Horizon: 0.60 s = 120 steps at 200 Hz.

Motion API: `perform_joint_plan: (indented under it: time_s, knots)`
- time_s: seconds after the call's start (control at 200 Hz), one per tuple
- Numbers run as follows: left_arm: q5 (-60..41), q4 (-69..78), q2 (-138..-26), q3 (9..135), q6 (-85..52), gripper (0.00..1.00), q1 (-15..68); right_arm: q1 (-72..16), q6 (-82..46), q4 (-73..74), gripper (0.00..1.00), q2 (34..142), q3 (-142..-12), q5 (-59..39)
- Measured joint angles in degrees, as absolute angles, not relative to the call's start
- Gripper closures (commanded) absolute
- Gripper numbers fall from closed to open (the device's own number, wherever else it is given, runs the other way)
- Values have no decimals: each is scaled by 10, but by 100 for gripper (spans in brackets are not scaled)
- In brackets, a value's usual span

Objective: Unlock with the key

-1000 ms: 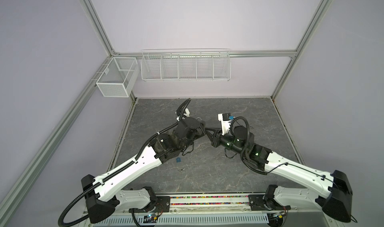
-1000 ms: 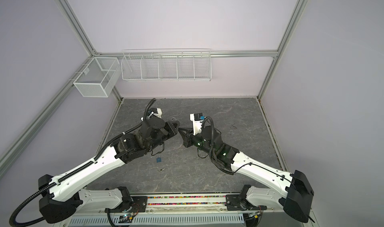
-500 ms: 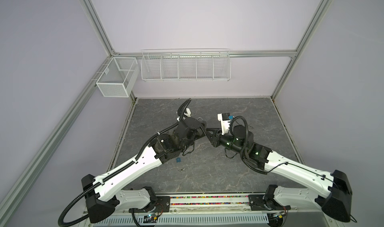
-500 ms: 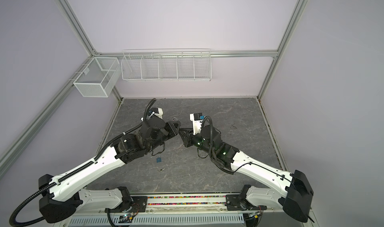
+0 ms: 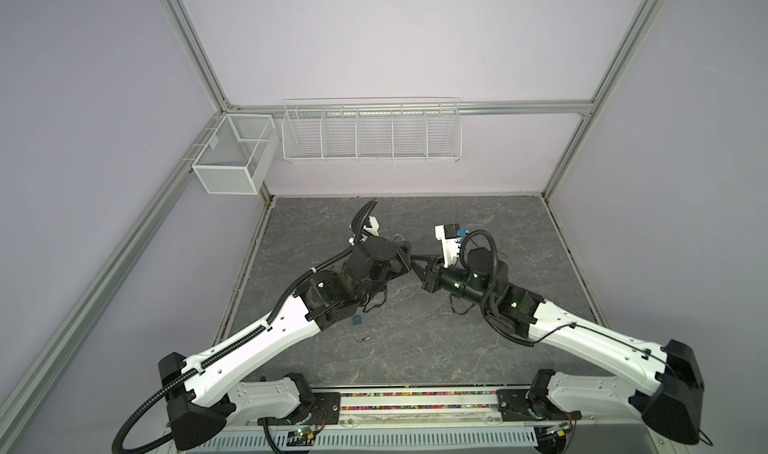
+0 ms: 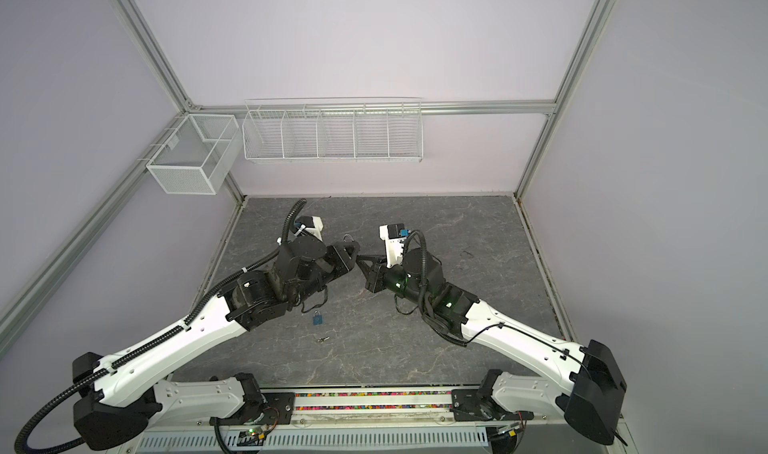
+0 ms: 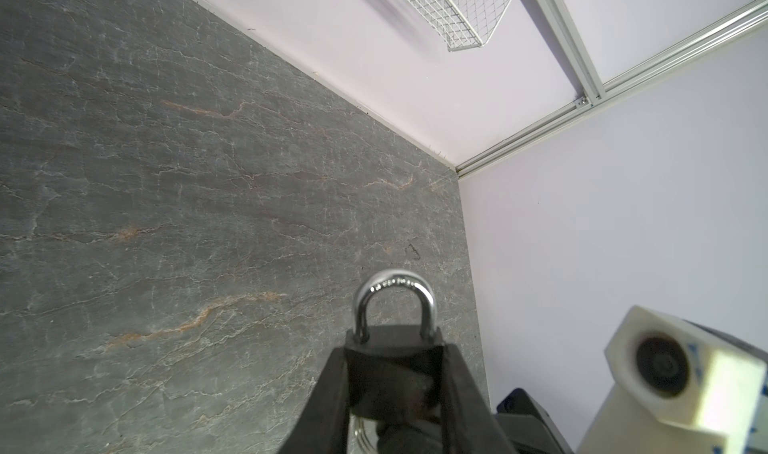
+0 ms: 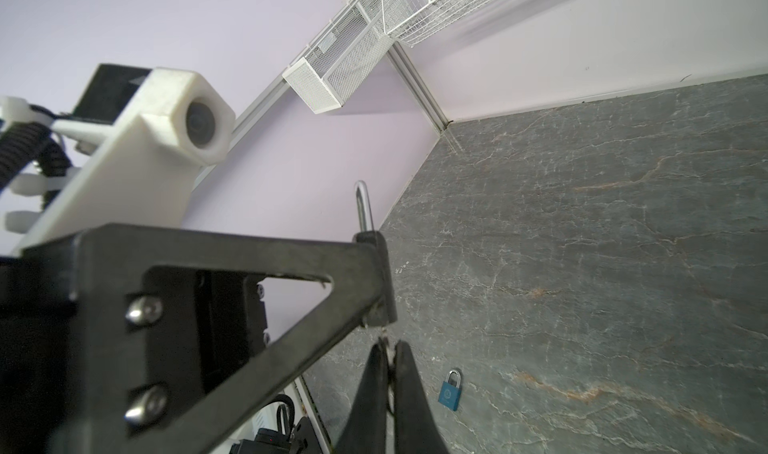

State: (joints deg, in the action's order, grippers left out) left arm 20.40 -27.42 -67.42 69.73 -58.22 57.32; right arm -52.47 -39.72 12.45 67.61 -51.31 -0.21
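nearest us, on the grey veined worktop (image 6: 415, 348), a small loose key (image 6: 322, 339) lies flat. just beyond it a blue padlock (image 6: 318, 318) also lies flat, near the loose key but apart from it, and neither arm touches it. the right wrist view shows the same blue padlock (image 8: 451, 393) with its shackle closed.

further in, above the middle of the worktop, the two claws meet tip to tip. the left claw (image 6: 352, 251) is partly open, its two fingers clamped on opposite sides of a black padlock (image 7: 392, 348). the black padlock is held off the worktop, and its silver shackle (image 7: 394, 290) sticks out past the fingertips with both legs seated in the body. the right claw (image 8: 387, 346) is pinched almost fully together on a thin silvery key (image 8: 384, 336). the key's tip sits at the underside of the black padlock, at the end opposite the shackle; we cannot tell how deep it goes in. in the left wrist view a blurred bit of metal ring (image 7: 360, 431) shows below the padlock body.

farthest back, on the lilac walls, a white mesh box (image 5: 235, 157) hangs on the left rail. a long white wire rack (image 5: 371, 130) with dividers hangs on the back wall. both are well apart from the arms.
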Motion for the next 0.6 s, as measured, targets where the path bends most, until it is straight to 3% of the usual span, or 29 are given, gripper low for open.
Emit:
perform_joint_plan:
  time_s: [0.6]
  knots:
    - [148,-178,-634,616,-594,100,540,-498,-575,259,94,696,-458,-81]
